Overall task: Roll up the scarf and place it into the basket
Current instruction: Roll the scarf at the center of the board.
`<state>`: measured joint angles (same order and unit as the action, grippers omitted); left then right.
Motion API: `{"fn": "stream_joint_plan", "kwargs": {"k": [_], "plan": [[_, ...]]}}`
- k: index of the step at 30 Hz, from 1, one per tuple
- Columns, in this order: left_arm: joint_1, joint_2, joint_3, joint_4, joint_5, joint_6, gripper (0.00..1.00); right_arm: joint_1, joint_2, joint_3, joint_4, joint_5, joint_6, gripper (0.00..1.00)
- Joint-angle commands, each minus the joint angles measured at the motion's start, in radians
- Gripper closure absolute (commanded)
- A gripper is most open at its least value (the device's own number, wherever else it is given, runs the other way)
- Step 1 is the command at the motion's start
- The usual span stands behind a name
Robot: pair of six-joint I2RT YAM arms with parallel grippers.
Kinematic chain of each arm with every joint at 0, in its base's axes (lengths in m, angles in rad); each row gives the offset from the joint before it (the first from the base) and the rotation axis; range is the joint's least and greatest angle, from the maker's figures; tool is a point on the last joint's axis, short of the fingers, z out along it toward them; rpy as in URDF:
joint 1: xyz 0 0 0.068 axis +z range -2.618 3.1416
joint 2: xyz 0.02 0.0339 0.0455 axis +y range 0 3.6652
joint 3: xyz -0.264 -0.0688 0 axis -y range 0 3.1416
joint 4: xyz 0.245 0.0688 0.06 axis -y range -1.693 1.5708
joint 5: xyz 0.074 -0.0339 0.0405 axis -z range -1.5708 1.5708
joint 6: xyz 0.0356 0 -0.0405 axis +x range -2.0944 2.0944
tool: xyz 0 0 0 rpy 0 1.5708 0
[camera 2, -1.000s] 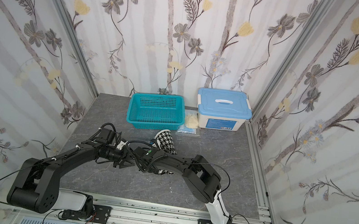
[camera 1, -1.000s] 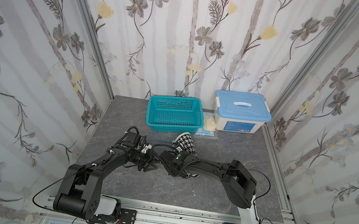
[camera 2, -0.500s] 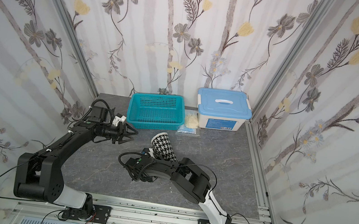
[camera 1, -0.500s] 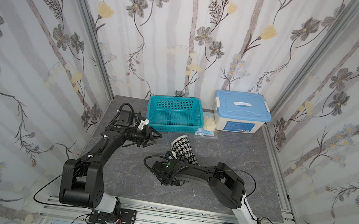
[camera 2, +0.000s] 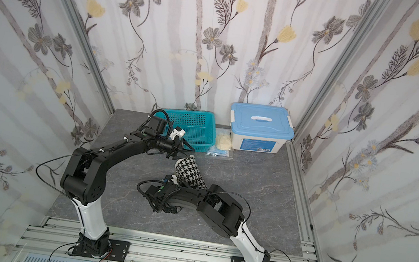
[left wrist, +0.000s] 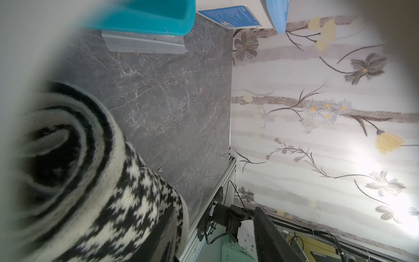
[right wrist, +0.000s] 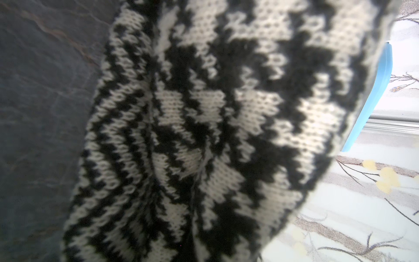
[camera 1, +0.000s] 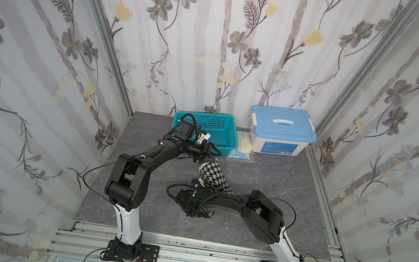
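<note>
The scarf (camera 1: 212, 178) lies rolled into a fat bundle near the middle of the worktop (camera 1: 291, 193). Its houndstooth side faces out, with one end toward the far edge and the other toward the near edge. It is not in the basket (camera 1: 219, 131), which stands against the far edge, left of centre, just beyond the roll's far end.

The left gripper (camera 1: 211, 157) hangs over that far end, between the roll and the basket's front wall. Its jaws stand partly apart and hold nothing. From the left wrist, the spiral end of the scarf (left wrist: 68, 147) shows close beside one finger (left wrist: 163, 236), while the other finger (left wrist: 267, 233) stands clear of the cloth. Whether the nearer one touches the knit I cannot tell.

The right gripper (camera 1: 201, 193) reaches in low from the near right side to the roll's near end. Its jaws are closed tight, but arm and cloth hide them, so I cannot tell whether they pinch a layer. The right wrist view is filled with blurred knit (right wrist: 204, 136), check and zigzag together.

A white box (camera 1: 283, 125) with a blue lid sits in the far right corner. A pale yellow cloth lump (camera 1: 244, 145) lies between it and the basket, just beside a clear packet (camera 1: 241, 156).
</note>
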<state>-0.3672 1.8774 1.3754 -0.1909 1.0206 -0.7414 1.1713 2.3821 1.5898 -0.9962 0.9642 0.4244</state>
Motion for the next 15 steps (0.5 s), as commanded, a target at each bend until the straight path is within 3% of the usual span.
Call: {"fn": "stream_joint_plan", "kwargs": {"k": [1,8,15], "plan": [[-0.036,0.032,-0.005,0.058,0.001,-0.035,0.45,0.002,0.003,0.007,0.015,-0.039,0.0,1.0],[-0.057,0.096,-0.086,0.088,-0.008,-0.015,0.45,0.006,-0.024,-0.003,0.019,-0.042,-0.007,0.97],[-0.043,0.099,-0.148,0.026,-0.019,0.06,0.46,0.003,-0.104,-0.079,0.065,-0.088,0.01,0.76]]}}
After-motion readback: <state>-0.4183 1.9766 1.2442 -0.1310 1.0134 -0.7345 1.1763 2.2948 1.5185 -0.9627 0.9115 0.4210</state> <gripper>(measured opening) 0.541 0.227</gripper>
